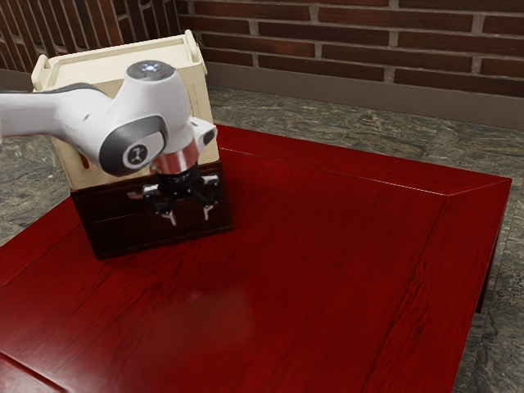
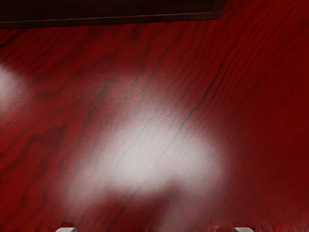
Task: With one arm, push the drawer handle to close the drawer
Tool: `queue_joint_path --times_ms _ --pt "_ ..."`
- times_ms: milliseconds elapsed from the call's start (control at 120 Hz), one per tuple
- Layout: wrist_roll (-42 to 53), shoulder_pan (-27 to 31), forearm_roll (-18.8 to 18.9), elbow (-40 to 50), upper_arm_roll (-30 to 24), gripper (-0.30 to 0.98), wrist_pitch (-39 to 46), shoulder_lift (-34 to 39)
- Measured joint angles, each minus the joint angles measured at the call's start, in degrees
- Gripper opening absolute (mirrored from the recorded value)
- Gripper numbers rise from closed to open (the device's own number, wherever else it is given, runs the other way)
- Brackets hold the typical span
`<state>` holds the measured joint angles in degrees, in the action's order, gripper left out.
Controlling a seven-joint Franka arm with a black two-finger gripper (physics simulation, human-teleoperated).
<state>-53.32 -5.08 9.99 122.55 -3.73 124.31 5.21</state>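
Drawer front [image 1: 123,234], dark brown and nearly black, is set low in a dark cabinet [image 1: 105,252] on the table, toward the exterior view's left. A thin line crosses the cabinet's face, marking off flat rectangular panels. The gripper [image 1: 189,217] covers part of this face, and whether the drawer is fully shut cannot be told.

Above the dark section sits a boxy cream upper part [image 1: 90,72], pale and smooth, with a raised rim and upright, rounded pieces at two sides of its top. The wrist view shows a narrow, slightly lighter strip along the cabinet's foot, ending in a crisp corner. The table [image 1: 327,270] is deep red wood with dark, wavy grain, joined border boards and a glossy finish that catches a soft whitish glare. Behind it are a brick wall [image 1: 352,37] with pale mortar and a floor [image 1: 344,115] of mottled, grey-brown stone.

The arm [image 1: 49,115] is smooth white with grey caps and a coppery band near the wrist. Its black gripper points down beside the drawer face, the two fingers spread wide with a clear gap between them. Whether either finger touches the cabinet cannot be told.
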Motion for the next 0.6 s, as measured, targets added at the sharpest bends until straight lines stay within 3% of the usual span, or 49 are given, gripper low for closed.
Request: queue_joint_path --times_ms 233,425,600 --pt "5.68 0.03 -1.73 -6.2 -0.36 0.59 -9.11 2.86" --pt "12.47 -0.52 -4.4 -13.49 -0.9 0.65 -19.15 3.04" --pt "17.07 -0.88 -5.25 -14.91 -0.62 0.67 -24.55 2.98"
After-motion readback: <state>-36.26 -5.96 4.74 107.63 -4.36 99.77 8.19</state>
